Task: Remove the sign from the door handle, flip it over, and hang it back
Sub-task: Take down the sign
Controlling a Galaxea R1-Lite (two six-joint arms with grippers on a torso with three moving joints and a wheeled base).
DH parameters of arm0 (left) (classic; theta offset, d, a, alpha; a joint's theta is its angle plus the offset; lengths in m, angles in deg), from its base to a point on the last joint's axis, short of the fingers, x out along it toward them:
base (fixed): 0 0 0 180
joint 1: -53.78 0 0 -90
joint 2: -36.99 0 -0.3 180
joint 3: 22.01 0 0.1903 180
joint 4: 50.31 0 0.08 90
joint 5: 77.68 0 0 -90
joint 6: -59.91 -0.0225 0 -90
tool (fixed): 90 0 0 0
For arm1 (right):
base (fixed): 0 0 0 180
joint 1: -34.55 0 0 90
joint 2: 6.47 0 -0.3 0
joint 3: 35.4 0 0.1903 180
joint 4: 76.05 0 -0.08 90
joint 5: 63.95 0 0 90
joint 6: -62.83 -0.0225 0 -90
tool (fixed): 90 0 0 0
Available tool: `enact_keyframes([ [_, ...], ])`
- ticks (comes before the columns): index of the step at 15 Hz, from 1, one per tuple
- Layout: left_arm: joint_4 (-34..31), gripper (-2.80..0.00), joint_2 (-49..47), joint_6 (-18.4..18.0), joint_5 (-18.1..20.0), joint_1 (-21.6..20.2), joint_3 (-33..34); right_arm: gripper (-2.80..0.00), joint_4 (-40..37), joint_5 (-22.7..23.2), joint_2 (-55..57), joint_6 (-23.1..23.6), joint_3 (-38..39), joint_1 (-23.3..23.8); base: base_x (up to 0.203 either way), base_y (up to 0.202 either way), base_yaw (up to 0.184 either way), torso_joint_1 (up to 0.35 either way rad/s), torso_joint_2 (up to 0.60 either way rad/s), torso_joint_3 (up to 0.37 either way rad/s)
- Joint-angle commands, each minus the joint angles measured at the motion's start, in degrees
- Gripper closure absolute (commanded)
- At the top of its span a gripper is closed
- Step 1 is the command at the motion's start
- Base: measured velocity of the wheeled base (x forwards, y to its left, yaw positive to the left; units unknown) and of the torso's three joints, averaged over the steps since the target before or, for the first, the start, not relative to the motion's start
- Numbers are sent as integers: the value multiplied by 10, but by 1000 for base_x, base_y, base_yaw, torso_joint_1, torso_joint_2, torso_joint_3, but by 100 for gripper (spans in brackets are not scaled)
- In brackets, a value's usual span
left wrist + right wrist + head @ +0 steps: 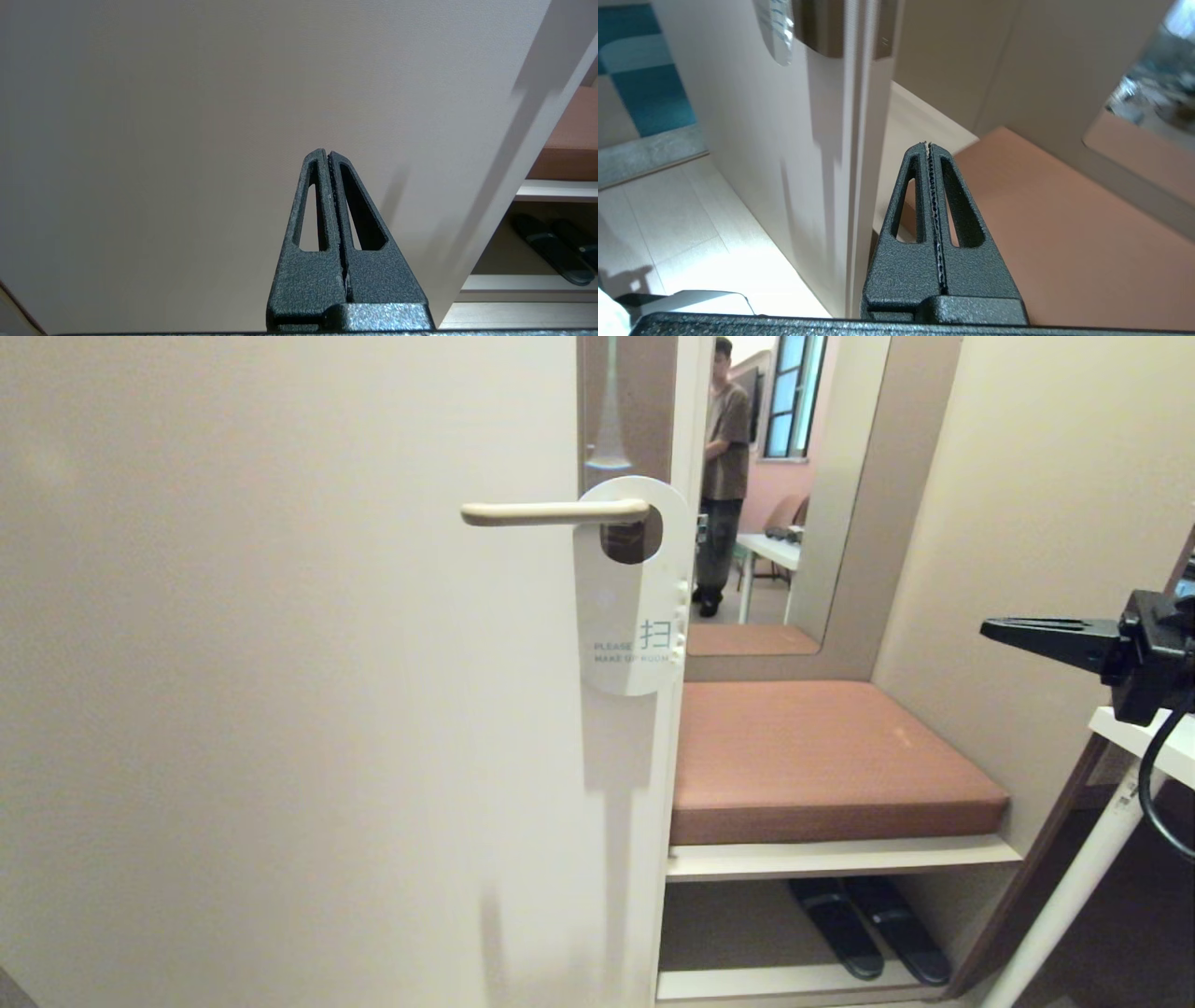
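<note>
The sign hangs by its round hole on the door handle, white face outward, reading "MAKE UP ROOM". The cream lever points left from a brownish plate near the door's edge. My right gripper is shut and empty. It hovers far right of the sign at about its lower end's height, with the tips pointing left toward the door. In the right wrist view the gripper faces the door edge, with the sign's lower end up beside the plate. My left gripper is shut, empty, and facing the bare door panel.
Right of the door is a bench with a brown cushion, and black slippers lie on the shelf below. A mirror above the bench reflects a standing person. A white table with a slanted leg stands under my right arm.
</note>
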Motion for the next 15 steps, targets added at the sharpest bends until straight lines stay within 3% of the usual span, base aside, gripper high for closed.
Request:
enact_keyframes([
  [1,0,0,0,0,0,0,0,0,15,-1,21,1,-2,-24,0,0,0,0,0,0],
  [5,0,0,0,0,0,0,0,0,61,-9,66,1,-21,-77,0,0,0,0,0,0],
  [10,0,0,0,0,0,0,0,0,63,-8,114,8,-79,-135,0,0,0,0,0,0],
  [15,0,0,0,0,0,0,0,0,63,-5,124,6,-85,-172,0,0,0,0,0,0],
])
